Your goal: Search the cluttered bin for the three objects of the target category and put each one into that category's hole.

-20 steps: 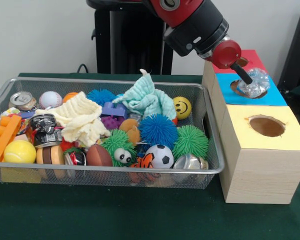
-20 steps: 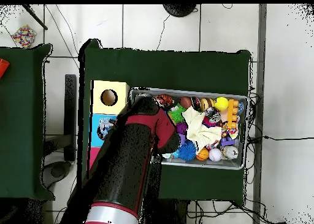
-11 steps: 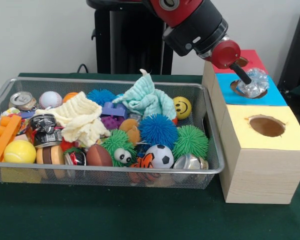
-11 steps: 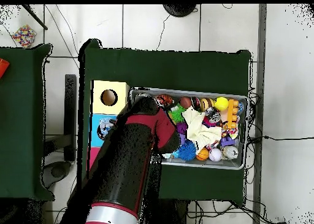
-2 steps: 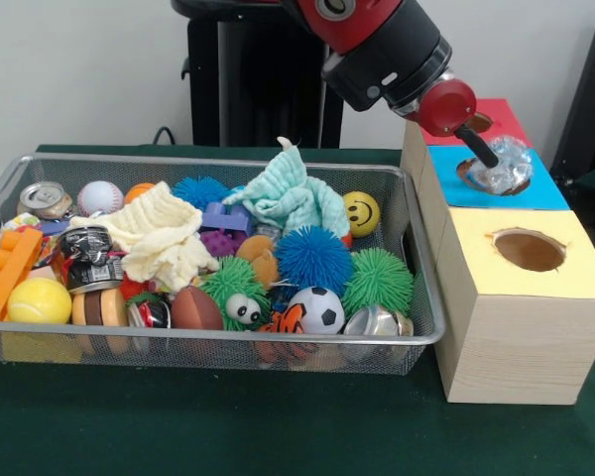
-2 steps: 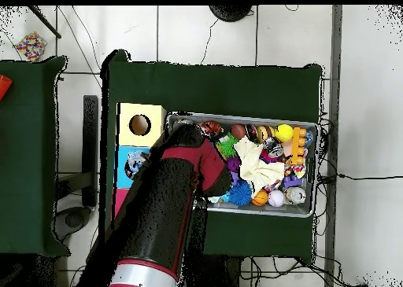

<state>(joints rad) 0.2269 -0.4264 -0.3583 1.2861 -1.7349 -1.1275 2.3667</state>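
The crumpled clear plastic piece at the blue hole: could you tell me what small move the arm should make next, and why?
Probably a short push straight down, or a release. The crumpled clear plastic piece sits at the mouth of the blue box's hole, with most of it above the rim, at the tip of the hand. Whether the hand grips it cannot be told.

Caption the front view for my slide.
Red robot arm's claw opens by a crumpled clear plastic bottle at the blue-topped wooden box's hole.

Wire bin (image 5: pixel 416 332) of toys left of box row (image 5: pixel 516 327) on table (image 5: pixel 278 426)
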